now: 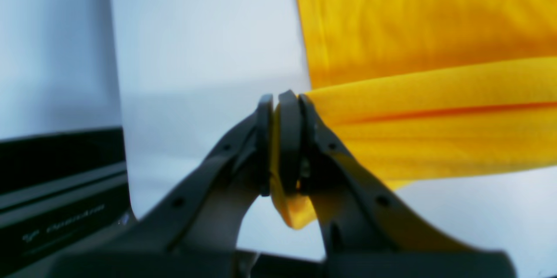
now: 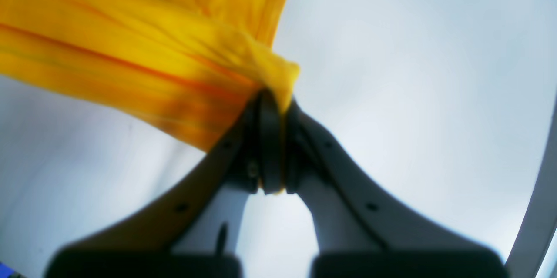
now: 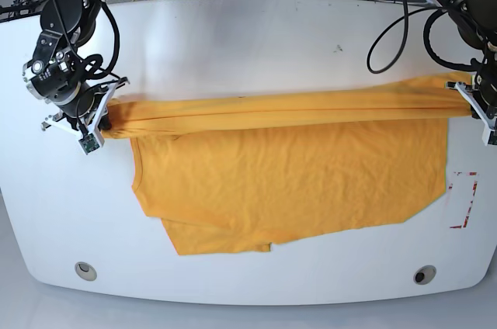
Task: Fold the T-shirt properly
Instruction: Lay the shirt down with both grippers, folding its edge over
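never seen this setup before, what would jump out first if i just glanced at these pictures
The bright orange-yellow cotton T-shirt dominates, spread wrinkled across the middle of the white rounded table. Its far edge is pulled into a taut band between two arms: the black left gripper at the base view's right and the right gripper at its left, each shut on a bunched end of cloth.

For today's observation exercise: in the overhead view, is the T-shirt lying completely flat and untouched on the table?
No. The T-shirt has its top edge pulled taut between the left gripper and the right gripper, each shut on one end.
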You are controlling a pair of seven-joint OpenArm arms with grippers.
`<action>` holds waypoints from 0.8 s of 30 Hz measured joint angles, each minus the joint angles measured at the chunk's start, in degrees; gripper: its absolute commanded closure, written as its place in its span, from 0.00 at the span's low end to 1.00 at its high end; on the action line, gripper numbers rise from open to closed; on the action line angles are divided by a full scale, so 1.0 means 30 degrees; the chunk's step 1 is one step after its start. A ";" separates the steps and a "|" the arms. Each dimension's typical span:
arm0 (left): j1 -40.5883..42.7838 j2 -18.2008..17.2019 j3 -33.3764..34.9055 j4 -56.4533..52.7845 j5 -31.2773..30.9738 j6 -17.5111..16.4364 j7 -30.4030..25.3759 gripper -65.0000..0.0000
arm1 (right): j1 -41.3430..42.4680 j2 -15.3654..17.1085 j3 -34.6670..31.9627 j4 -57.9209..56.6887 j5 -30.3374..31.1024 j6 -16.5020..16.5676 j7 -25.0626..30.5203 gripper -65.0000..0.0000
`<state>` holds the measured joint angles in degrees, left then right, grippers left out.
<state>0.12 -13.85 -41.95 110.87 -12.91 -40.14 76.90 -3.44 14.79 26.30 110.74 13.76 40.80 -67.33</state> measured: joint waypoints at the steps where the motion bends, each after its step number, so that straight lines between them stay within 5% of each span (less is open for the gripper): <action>1: 0.0131 0.0000 -0.0051 0.0000 0.0036 0.0000 -0.0036 1.00 | -0.0197 -0.0029 0.0000 0.0007 0.0168 0.0015 0.0022 1.00; 13: 0.0087 0.0627 0.0503 -0.0299 0.0984 -0.0007 -0.2324 1.00 | 0.0656 -0.0597 0.0124 -0.0554 0.0852 -0.0095 -0.0153 1.00; 24: -0.1486 0.0342 0.1144 -0.4845 0.1049 -0.0029 -0.4605 1.00 | 0.3657 -0.0918 0.0109 -0.4983 0.0561 -0.0153 -0.0175 1.00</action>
<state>-4.34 -12.82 -38.52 96.33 -9.76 -40.23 63.09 7.53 12.03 26.63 95.79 15.44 40.34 -67.85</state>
